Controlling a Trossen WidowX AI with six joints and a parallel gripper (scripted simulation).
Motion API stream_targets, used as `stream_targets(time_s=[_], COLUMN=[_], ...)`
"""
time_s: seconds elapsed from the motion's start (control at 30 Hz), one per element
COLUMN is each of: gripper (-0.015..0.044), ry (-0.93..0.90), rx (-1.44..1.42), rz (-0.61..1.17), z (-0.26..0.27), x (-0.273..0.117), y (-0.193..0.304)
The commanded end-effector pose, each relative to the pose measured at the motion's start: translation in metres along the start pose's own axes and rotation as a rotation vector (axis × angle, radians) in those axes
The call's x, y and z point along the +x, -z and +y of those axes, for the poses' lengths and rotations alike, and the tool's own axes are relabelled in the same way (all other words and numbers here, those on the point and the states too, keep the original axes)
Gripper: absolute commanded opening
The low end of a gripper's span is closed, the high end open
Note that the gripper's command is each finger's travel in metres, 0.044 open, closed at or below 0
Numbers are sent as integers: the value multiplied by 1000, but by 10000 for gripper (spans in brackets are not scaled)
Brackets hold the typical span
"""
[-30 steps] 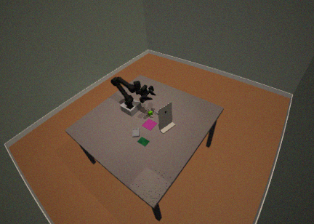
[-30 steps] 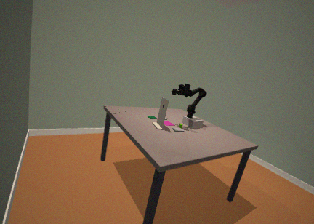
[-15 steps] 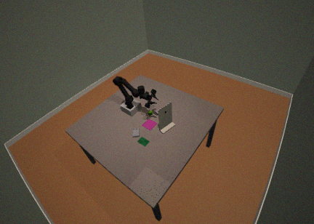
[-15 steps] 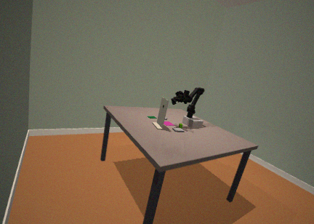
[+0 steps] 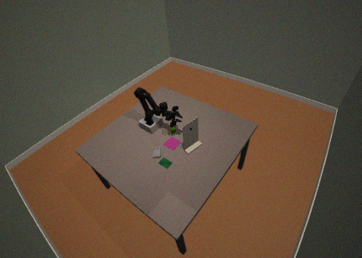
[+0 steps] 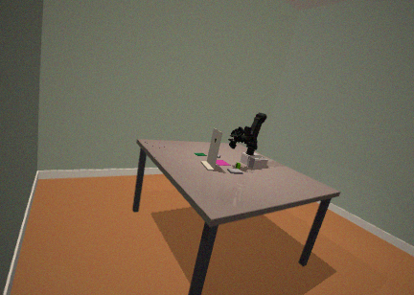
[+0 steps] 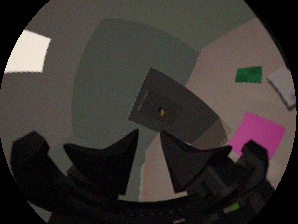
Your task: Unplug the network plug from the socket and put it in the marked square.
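Observation:
The upright grey panel (image 5: 190, 138) (image 6: 213, 152) (image 7: 187, 117) stands on a cream foot. The plug (image 7: 162, 111) is a tiny dark shape with a yellow spot at the panel's socket; its tab cannot be made out. A flat magenta square (image 5: 172, 143) (image 6: 222, 162) (image 7: 257, 133) and a smaller green square (image 5: 165, 162) (image 6: 200, 154) (image 7: 249, 74) lie on the table. My gripper (image 5: 181, 118) (image 6: 231, 139) (image 7: 149, 132) is partly open and empty, raised above the table on the arm's side of the panel, apart from panel and plug. In the wrist view the plug shows beyond the fingertips.
A small bright green block (image 5: 173, 130) (image 6: 238, 166) stands near the arm's white base (image 5: 149, 126) (image 6: 254, 161). A flat grey slab (image 5: 156, 152) (image 7: 285, 86) lies beside the magenta square. Another grey slab (image 6: 235, 171) shows near the green block in the exterior view.

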State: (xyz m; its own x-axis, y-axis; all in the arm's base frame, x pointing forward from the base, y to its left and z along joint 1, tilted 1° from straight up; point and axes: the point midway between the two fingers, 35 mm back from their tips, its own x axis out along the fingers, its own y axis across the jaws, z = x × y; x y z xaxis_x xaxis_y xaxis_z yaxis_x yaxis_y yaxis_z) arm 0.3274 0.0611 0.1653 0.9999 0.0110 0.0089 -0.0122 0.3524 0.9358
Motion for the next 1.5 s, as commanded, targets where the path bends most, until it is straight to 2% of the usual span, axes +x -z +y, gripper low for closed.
stream_targets(time_s=[0.0,0.2,0.43,0.83,1.47], gripper=[156,156,156,156,156], ry=[11,12,12,8,8], rx=[145,348,371,370,366], rz=[2,1,1,0,-3], z=[-15,-28,-29,-34,-36], x=[-11,-27,-28,28,52], y=[10,18,19,4,-2])
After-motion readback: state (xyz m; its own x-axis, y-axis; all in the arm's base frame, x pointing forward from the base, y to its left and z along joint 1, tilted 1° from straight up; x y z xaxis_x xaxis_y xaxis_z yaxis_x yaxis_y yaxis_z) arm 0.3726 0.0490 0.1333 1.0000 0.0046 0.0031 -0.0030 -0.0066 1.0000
